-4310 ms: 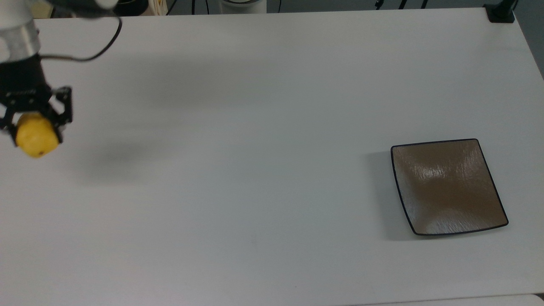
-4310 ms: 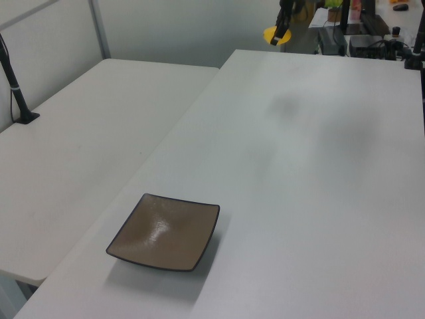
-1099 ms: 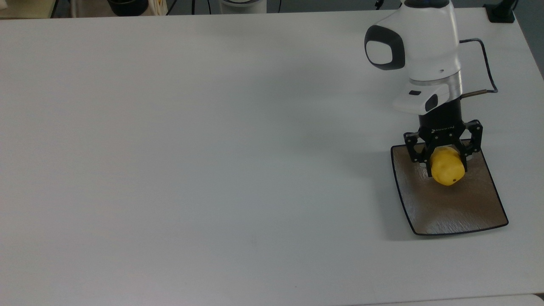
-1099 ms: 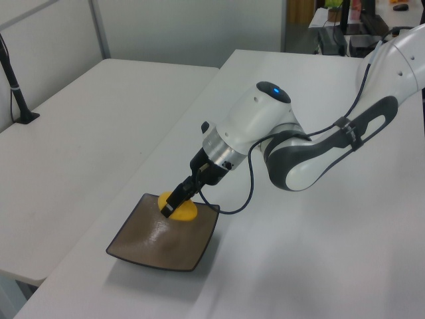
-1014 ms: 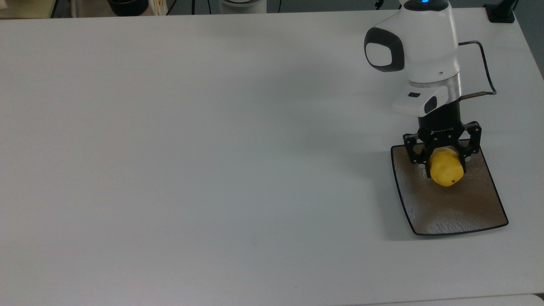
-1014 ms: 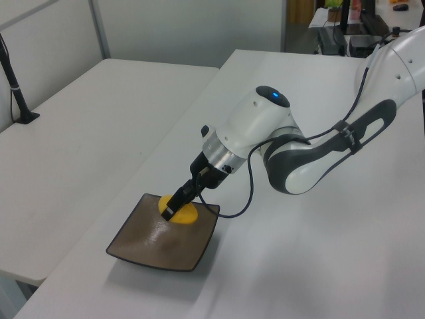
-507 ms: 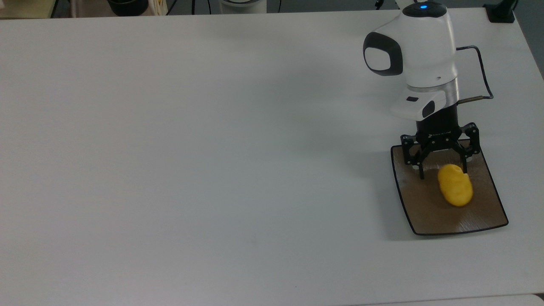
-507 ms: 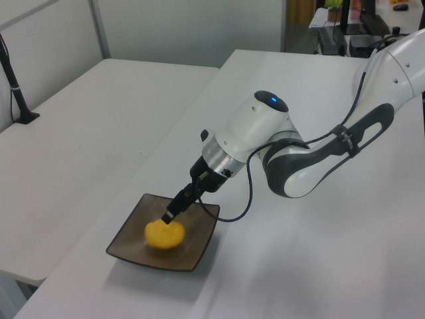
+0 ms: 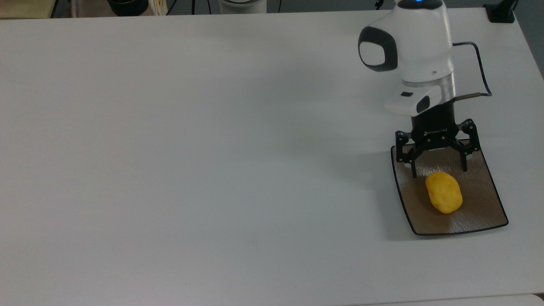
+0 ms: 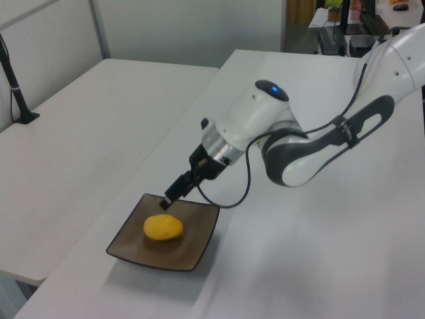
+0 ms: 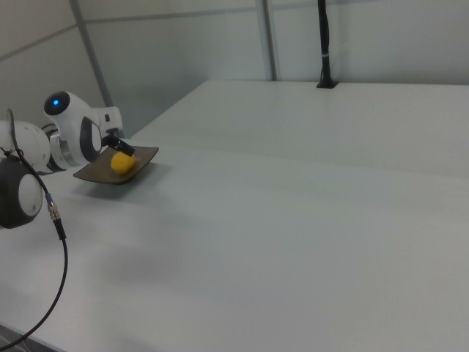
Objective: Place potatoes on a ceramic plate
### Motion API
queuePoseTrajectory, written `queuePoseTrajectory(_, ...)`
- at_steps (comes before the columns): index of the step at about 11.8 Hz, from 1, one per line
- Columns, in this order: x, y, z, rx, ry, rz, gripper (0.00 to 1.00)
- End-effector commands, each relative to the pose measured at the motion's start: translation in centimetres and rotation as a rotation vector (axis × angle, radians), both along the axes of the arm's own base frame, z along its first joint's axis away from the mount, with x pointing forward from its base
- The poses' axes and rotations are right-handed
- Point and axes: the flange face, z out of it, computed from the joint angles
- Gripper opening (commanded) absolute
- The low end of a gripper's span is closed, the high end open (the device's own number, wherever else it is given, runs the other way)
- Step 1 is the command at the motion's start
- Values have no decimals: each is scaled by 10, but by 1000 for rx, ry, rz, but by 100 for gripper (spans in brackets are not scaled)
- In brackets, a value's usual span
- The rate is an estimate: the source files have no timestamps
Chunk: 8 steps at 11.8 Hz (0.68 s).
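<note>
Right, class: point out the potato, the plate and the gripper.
potato [image 9: 443, 192], top view, middle of its yellow skin
plate [image 9: 479, 212], top view, bare brown surface near a corner
gripper [image 9: 437, 170], top view, midway between its open fingertips

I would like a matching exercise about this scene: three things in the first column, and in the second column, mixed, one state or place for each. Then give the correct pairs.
Column 1:
1. potato
2. ceramic plate
3. pincer

Column 2:
A. open, holding nothing, above the plate's edge
B. lying on the plate, free
C. resting on the white table, near the top view's right edge

Pairs: 1-B, 2-C, 3-A
</note>
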Motion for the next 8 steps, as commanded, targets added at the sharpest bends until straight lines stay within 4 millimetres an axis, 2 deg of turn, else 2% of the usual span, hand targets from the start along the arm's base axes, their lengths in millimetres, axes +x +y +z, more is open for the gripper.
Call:
queuePoseTrajectory(1,-28,-48,54,-79,90,-51,100)
queuePoseTrajectory(4,-59,-91,92,-235,287,-94,100)
queuePoseTrajectory(8,-94,-195,172,-328,572,-200,100)
